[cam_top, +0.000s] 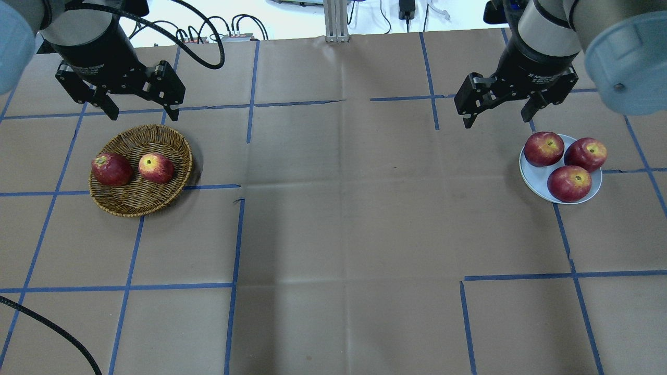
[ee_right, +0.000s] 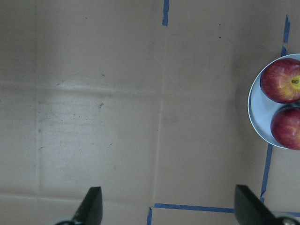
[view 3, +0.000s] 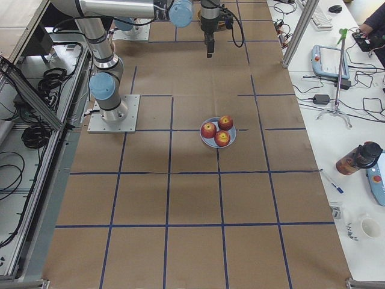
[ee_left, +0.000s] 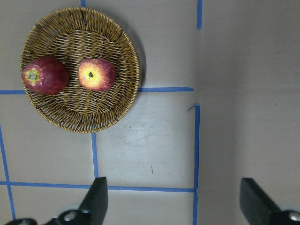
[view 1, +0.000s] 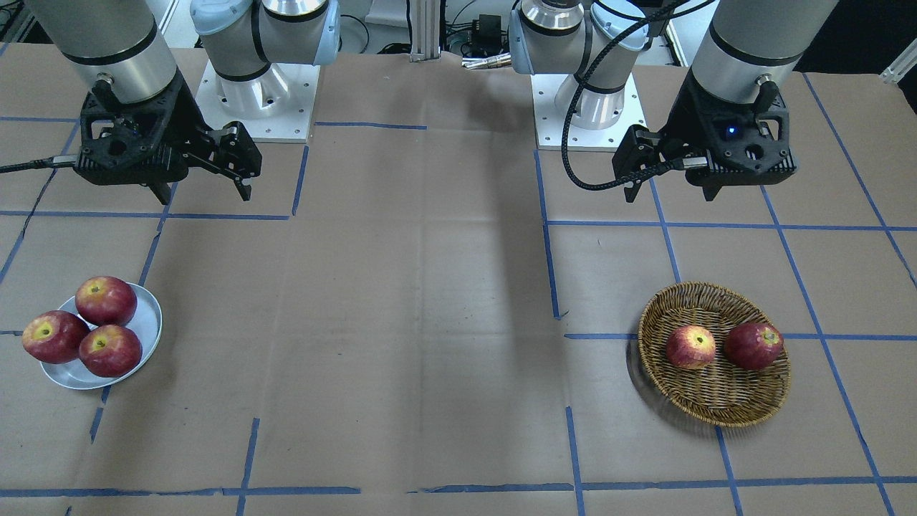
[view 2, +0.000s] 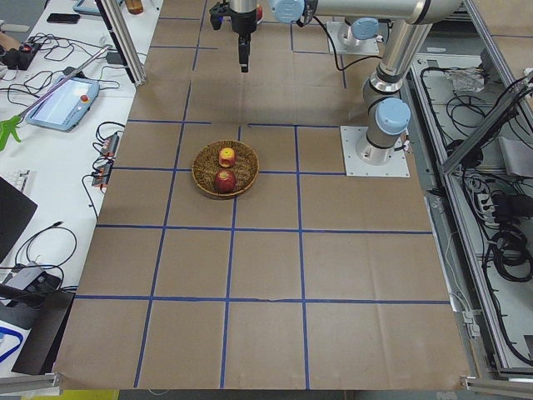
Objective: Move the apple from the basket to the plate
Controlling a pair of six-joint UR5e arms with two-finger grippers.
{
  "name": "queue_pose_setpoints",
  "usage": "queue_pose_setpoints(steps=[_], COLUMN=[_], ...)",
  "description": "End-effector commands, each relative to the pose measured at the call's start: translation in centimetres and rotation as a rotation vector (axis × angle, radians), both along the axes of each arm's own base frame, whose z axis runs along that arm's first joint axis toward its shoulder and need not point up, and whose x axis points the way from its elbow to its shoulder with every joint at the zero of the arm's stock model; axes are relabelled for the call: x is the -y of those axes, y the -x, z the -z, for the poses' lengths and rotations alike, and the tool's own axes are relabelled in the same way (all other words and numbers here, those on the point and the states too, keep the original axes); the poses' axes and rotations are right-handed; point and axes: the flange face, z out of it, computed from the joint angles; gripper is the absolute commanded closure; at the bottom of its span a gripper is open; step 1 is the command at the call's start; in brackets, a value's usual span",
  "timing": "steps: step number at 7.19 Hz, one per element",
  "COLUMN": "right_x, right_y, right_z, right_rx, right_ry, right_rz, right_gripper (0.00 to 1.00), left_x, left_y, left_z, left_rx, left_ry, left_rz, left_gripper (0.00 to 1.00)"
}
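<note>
Plate (ee_right: 258,110) at right edge, three red apples (ee_right: 281,80) on it, claw (ee_right: 167,199) fingers spread

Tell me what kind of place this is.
Probably a robotics lab: left arm and right arm bolted to a table gridded with blue tape, teach pendant and cables alongside.

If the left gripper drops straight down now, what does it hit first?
Likely bare table, not the basket: the wrist view shows the basket off to the side of the open left gripper. Depth is hard to judge.
</note>
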Motion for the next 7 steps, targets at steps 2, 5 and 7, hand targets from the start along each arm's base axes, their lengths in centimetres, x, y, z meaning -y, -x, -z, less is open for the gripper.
queue_pose_setpoints(steps=[2,5,7], right_x=[0.0,0.0,0.0], right_y=[0.0,0.0,0.0], right_z=[0.0,0.0,0.0], right_rx=[0.000,0.000,0.000], right_ry=[0.000,0.000,0.000], right_rz=[-0.002,0.000,0.000], right_gripper=[0.00,0.00,0.00], left_x=[-0.4,0.9,4.4], left_y=[0.5,-0.2,-0.8], left_z=[1.3,2.4,5.5], left_rx=[-0.004,0.004,0.013], left_ry=[-0.025,-0.012,-0.014], left_rz=[0.012,0.040,0.184], left_gripper=[0.01,0.01,0.01])
